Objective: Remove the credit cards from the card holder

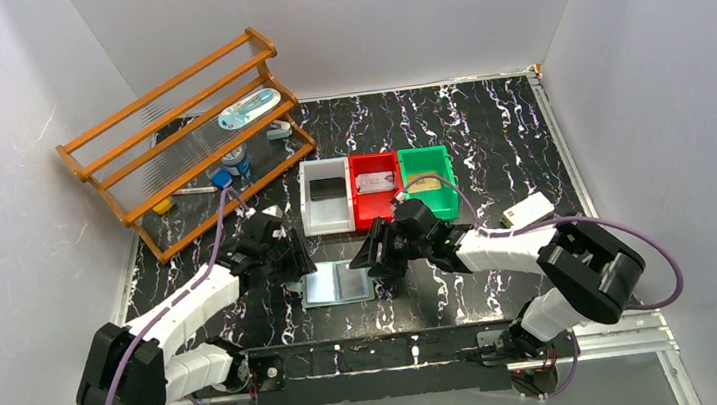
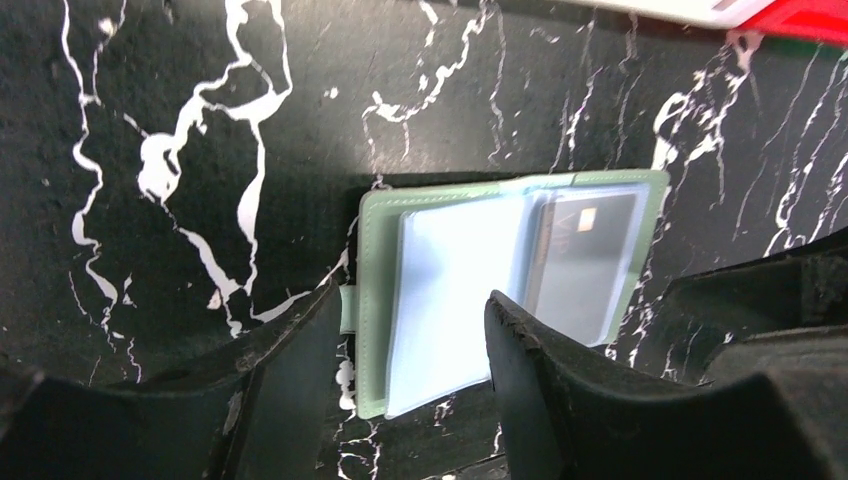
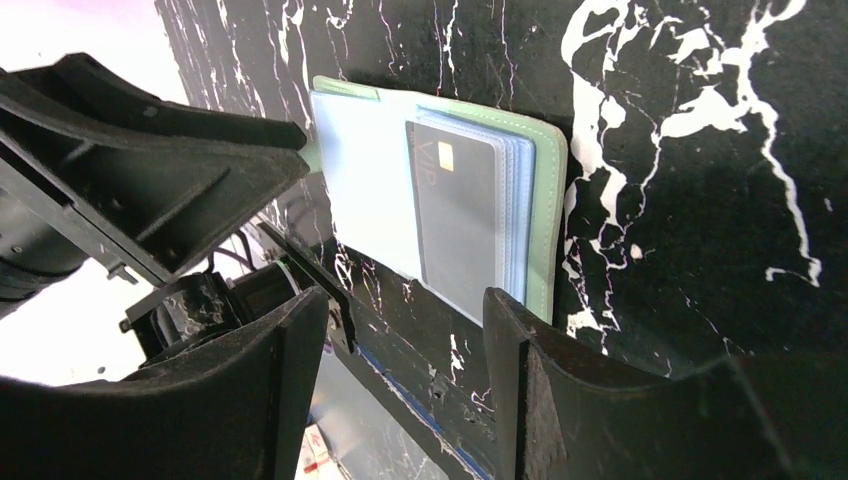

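The left claw (image 2: 412, 300) and right claw (image 3: 400, 300) are spread apart, holding nothing, over the open green card holder (image 2: 375, 300) lying flat on the bench (image 2: 500, 100). Its clear pocket holds a dark card (image 3: 455, 220). Behind it, the white bin (image 1: 309, 218), red bin (image 1: 361, 214) and green bin (image 1: 449, 191) each hold one credit card (image 1: 373, 183).

Open green card holder (image 1: 340, 284) lies flat, dark credit card (image 3: 460, 215) inside

Left arm (image 1: 184, 306) reaches in from its side and right arm (image 1: 500, 248) comes in from the other, so they nearly meet in the middle. Both wrists are pitched down low. Left gripper (image 1: 293, 268) has its jaws spread apart, and right gripper (image 1: 372, 258) looks the same, fingers parted
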Robot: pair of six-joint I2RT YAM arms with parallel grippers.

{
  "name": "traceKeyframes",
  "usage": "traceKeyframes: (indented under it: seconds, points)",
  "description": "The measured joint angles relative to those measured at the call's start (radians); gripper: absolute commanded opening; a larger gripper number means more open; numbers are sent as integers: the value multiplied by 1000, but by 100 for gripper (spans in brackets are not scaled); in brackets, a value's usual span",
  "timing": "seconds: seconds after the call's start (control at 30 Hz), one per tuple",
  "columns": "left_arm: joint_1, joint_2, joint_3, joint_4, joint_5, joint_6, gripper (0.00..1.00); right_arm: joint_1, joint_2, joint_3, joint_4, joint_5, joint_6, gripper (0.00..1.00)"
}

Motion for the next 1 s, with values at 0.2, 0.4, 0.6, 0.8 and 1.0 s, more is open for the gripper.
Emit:
traceKeyframes:
  seconds: [0.2,0.4,0.6,0.8,1.0]
  points:
    - [1,-40,-71,30,35,6,50,2,69,23,37,-45,5,64]
    - [1,-37,-75,63,61,14,43,5,120,56,26,-53,10,63]
    - [1,-19,-100,90,97,16,39,8,135,72,-15,-35,9,63]
    - [1,-26,-122,102,102,11,36,13,158,80,-32,-29,10,61]
    - [3,-29,-136,126,115,11,31,17,173,99,-43,-33,7,58]
